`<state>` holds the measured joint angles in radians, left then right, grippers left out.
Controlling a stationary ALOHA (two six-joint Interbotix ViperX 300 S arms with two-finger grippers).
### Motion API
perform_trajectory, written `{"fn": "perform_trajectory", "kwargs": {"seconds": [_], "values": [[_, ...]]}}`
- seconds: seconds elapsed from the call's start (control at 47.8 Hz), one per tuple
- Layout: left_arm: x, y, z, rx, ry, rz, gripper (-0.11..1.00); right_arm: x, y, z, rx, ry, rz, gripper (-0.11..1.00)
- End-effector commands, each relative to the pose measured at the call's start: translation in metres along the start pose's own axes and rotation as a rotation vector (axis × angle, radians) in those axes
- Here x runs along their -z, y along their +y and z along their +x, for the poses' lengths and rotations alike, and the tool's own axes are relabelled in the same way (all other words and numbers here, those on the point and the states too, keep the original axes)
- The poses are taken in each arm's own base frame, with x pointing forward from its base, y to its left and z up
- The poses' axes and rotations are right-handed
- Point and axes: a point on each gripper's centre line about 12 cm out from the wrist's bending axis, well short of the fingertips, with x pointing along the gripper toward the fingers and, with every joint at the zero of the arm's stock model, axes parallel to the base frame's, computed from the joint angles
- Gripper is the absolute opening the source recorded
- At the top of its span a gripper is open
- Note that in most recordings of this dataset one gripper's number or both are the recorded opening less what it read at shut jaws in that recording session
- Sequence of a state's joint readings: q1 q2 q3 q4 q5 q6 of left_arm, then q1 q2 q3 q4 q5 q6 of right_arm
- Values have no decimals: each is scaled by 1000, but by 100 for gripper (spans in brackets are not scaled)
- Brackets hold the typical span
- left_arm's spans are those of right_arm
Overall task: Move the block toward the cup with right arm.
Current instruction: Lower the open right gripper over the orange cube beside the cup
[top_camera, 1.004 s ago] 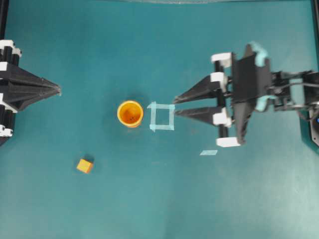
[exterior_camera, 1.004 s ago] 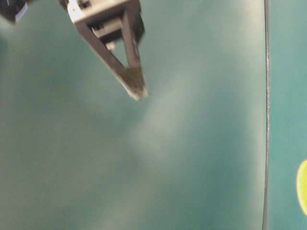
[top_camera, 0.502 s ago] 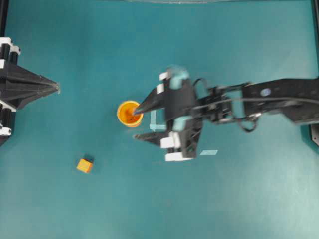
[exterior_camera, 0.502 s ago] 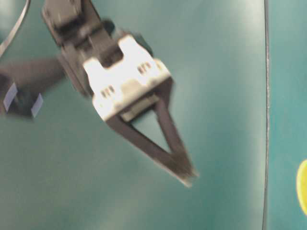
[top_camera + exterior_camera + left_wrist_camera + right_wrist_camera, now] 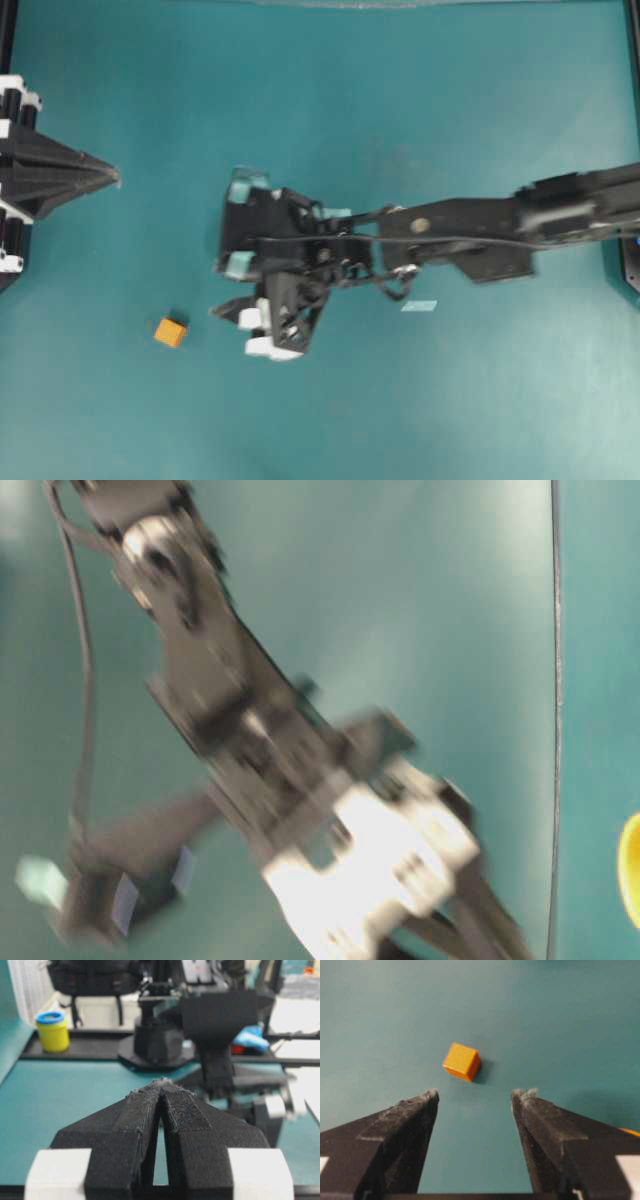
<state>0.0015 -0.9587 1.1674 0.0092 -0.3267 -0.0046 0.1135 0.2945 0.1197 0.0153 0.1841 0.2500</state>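
Block (image 5: 170,332) at lower left of the overhead view, alone on the mat. Right gripper (image 5: 475,1095) spread wide, tips still short of it. Cup hidden beneath the arm. Advance centred, straddling the block squarely. Left gripper (image 5: 161,1085) closed, idle.

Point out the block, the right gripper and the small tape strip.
block (image 5: 462,1061), right wrist view, top face.
right gripper (image 5: 475,1094), right wrist view, gap between open fingers.
tape strip (image 5: 419,306), overhead view, its middle.

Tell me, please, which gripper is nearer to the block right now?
Right. The right gripper is open and still moving toward the block, fingers pointed at it without touching. The left gripper is shut, parked at the table's edge, farther away.
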Motion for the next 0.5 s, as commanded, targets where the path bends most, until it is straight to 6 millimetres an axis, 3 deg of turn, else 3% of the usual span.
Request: {"fn": "perform_trajectory", "kwargs": {"seconds": [0.0,0.209,0.481], "values": [[-9,0,4,-1,-20,-1,0,-18,13,1,-26,-42,8,63],[-9,0,4,-1,-18,0,0,-18,22,32,-35,-30,8,63],[-8,0,4,-1,-17,0,0,-3,23,64,-32,3,4,62]]}}
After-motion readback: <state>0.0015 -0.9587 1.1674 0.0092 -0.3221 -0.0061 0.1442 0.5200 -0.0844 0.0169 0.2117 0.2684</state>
